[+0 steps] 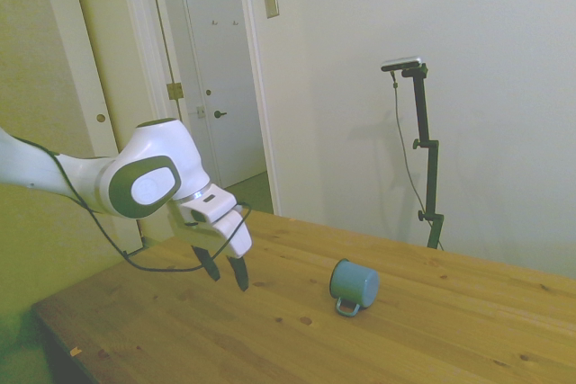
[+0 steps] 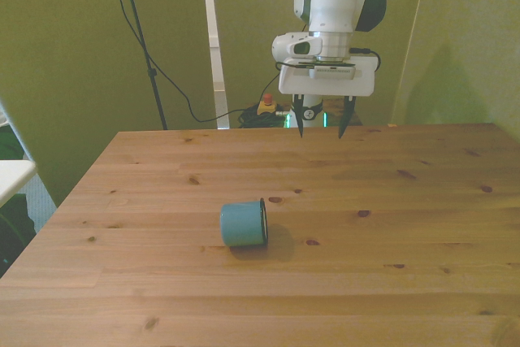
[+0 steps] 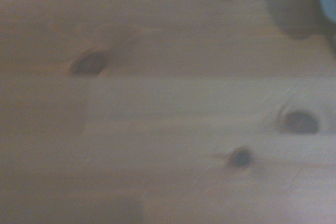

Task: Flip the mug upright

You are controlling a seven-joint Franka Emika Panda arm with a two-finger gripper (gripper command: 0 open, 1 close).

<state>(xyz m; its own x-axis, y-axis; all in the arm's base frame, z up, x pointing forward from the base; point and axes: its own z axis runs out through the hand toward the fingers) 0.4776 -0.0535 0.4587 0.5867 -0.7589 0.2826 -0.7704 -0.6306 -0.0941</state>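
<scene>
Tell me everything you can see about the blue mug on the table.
The mug is small, teal-blue and cylindrical, with a smooth, enamel-like look. It lies on its side on the wooden table. In the front view its open mouth faces that view's right. A thin loop handle of the same colour rests low against the tabletop. Nothing else touches it; the open claw hangs apart from it.

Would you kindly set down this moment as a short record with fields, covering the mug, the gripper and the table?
mug: teal-blue mug lying on its side on the wooden table, handle resting against the tabletop
mug opening: faces the front view's right
gripper: gripper open, empty, fingers pointing down above the table
gripper to mug: apart, not touching; bare wood between them in the side view
wrist view: blurred wood grain with dark knots; a sliver of blue at one edge
task state: mug not yet upright
</scene>
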